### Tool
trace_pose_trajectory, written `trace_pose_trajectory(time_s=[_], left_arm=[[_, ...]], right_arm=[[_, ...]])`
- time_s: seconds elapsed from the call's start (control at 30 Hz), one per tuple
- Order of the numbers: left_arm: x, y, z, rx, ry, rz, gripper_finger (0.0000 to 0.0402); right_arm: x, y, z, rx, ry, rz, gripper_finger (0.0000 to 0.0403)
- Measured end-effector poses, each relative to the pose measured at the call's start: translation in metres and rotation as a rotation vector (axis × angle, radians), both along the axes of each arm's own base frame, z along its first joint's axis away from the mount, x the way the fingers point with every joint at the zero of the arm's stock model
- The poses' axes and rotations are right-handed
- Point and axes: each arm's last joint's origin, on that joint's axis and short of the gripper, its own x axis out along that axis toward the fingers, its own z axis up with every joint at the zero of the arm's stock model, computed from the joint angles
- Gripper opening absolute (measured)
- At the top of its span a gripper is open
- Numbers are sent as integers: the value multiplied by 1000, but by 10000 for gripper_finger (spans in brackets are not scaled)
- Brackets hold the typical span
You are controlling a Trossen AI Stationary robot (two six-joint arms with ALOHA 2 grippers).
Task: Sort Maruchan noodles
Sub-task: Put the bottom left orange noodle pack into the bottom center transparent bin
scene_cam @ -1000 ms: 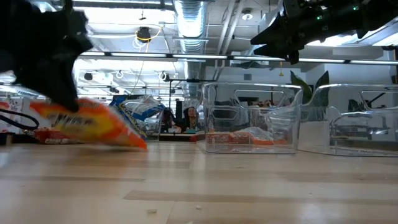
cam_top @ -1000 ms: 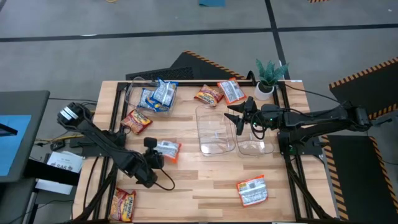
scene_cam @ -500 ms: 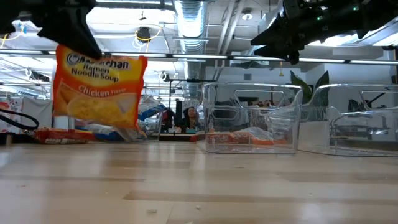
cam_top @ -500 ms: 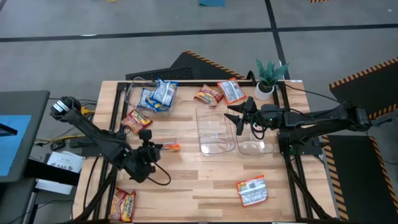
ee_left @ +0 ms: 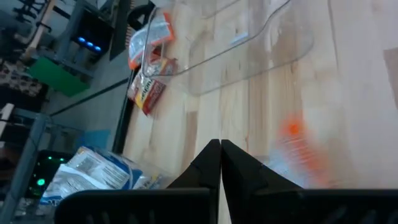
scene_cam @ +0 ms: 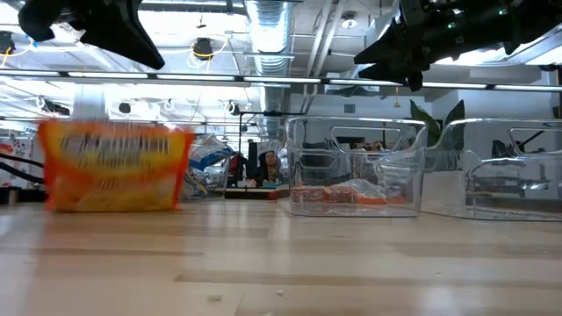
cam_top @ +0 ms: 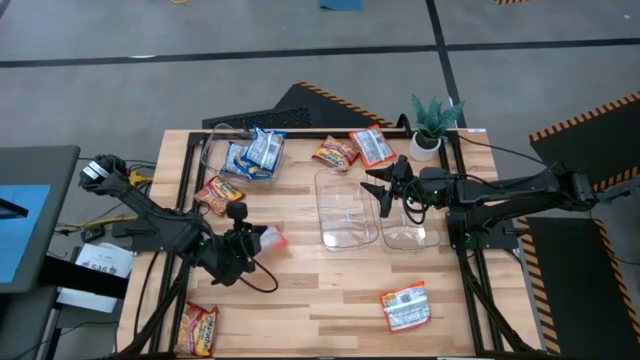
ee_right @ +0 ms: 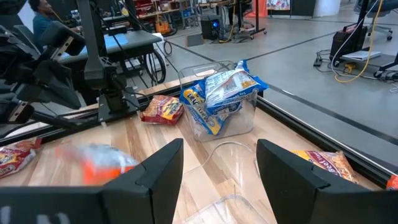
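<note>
Table (cam_top: 330, 290): wood top, your work area in the high view.

Left arm (cam_top: 160, 222): reaches in from the table's left edge. Right arm (cam_top: 500, 190): reaches in from the right, over the two bins at centre.

Bins: far-left bin (cam_top: 215, 150) holds the blue packets (cam_top: 255, 152). Mid bin (cam_top: 345, 212) and right bin (cam_top: 412, 232) stand side by side (touching or just apart, cannot tell).

Loose packets: two at the far edge (cam_top: 350, 150), one red (cam_top: 220, 195) near the far-left bin, one at the near-left corner (cam_top: 198, 330), one near-right (cam_top: 405, 306).

Orange packet (cam_top: 270, 238): blurred in every view. It sits just beside the left gripper (cam_top: 243, 232), with its lower edge at the tabletop in the low view.

Left gripper: fingers (ee_left: 208, 158) pressed together, nothing between them, above the orange packet.

Right gripper (ee_right: 219, 149): fingers spread wide, holding nothing, above the mid bin's right wall.
</note>
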Motion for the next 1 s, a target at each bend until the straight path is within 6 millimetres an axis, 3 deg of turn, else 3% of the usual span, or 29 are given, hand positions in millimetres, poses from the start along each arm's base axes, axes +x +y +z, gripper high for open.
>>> trace_pose_trajectory(time_s=[0.23,0.33,0.63,0.77,1.0], left_arm=[[5,5,-3,-154,42,-13,3],[5,3,-4,-250,64,-28,21],[-1,-3,-9,-458,155,-56,166],[2,4,-24,-549,155,-6,225],[5,37,-58,-752,131,242,258]], right_arm=[[0,0,0,0,0,0,226],[0,0,0,0,0,0,226],[0,0,0,0,0,0,226],[0,0,0,2,0,0,226],[0,0,0,8,-3,-1,226]])
